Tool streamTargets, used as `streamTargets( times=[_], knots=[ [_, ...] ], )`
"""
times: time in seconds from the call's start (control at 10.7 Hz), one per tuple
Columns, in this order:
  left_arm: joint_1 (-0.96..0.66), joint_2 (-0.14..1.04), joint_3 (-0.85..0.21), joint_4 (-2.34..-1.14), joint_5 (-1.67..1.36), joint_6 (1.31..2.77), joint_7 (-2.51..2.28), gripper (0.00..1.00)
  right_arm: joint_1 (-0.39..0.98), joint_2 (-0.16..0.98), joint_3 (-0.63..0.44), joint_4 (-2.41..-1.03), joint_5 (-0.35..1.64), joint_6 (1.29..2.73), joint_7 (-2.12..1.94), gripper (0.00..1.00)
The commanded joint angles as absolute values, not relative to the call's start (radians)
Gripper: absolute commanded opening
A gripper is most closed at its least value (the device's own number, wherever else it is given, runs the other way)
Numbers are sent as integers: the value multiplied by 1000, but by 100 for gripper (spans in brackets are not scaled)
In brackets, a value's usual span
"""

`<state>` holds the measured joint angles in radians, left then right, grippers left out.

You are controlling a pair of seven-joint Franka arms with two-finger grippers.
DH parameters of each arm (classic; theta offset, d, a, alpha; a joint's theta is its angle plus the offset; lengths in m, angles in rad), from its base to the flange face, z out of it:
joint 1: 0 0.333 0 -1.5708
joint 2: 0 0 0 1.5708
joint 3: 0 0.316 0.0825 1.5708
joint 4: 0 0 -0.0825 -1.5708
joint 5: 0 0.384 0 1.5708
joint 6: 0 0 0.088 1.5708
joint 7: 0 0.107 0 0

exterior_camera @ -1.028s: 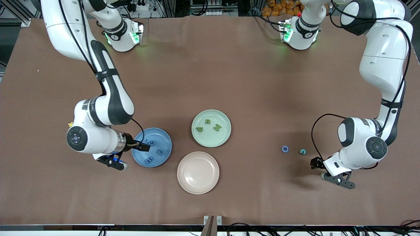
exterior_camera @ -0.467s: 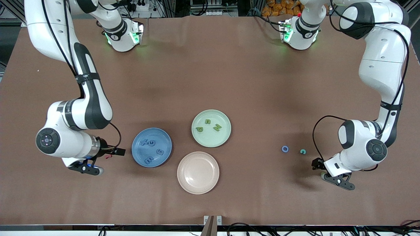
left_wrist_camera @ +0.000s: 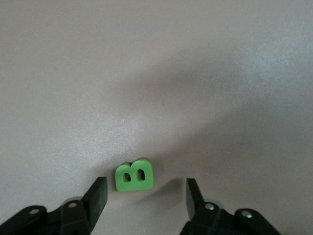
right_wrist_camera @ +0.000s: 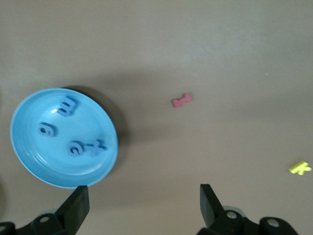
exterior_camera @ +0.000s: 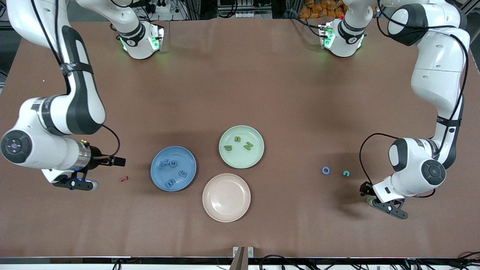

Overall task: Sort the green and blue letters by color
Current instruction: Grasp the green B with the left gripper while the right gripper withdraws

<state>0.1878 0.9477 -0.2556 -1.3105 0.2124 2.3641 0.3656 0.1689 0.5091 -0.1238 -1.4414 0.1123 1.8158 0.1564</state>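
A bright green letter B (left_wrist_camera: pixel 134 176) lies flat on the brown table. My left gripper (left_wrist_camera: pixel 145 198) is low over it, open, with a finger on each side and neither touching. In the front view that gripper (exterior_camera: pixel 365 191) is on the right side. A blue ring letter (exterior_camera: pixel 326 170) and a teal letter (exterior_camera: pixel 346 173) lie close by. The blue plate (exterior_camera: pixel 157 177) holds several blue letters (exterior_camera: pixel 182 173), and the green plate (exterior_camera: pixel 243 157) holds three green letters (exterior_camera: pixel 227 148). My right gripper (exterior_camera: pixel 117 161) hangs open and empty beside the blue plate (right_wrist_camera: pixel 29 161).
An empty pink plate (exterior_camera: pixel 226 197) stands nearer the front camera than the other two plates. A small dark red letter (exterior_camera: pixel 123 179) lies between the blue plate and the right arm. A yellow letter (right_wrist_camera: pixel 300 168) lies farther toward the right arm's end.
My right gripper has drawn back from over the blue plate toward its own end of the table, uncovering a blue letter in the plate and the red letter. My left gripper's fingers have narrowed slightly.
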Motion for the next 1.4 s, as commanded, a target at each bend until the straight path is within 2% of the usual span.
streamTargets(
  times=[0.0,0.28,0.56,0.75,1.03,1.31],
  knots=[
    [179,986,-244,-1249,193,2350,463,64,98,372,-109,-1603,98,1833,54,100],
    [178,986,-244,-1249,193,2350,465,62,72,246,-106,-1768,91,1916,52,100],
    [176,991,-244,-1247,193,2352,465,61,25,169,-77,-1819,61,1910,49,100],
    [176,994,-244,-1246,193,2350,468,55,-33,132,-11,-1847,5,1908,55,100],
    [176,994,-244,-1247,193,2350,468,39,-69,71,28,-1852,5,1902,54,100],
    [175,993,-244,-1247,193,2352,456,3,-74,25,28,-1812,11,1875,60,100]
  ],
)
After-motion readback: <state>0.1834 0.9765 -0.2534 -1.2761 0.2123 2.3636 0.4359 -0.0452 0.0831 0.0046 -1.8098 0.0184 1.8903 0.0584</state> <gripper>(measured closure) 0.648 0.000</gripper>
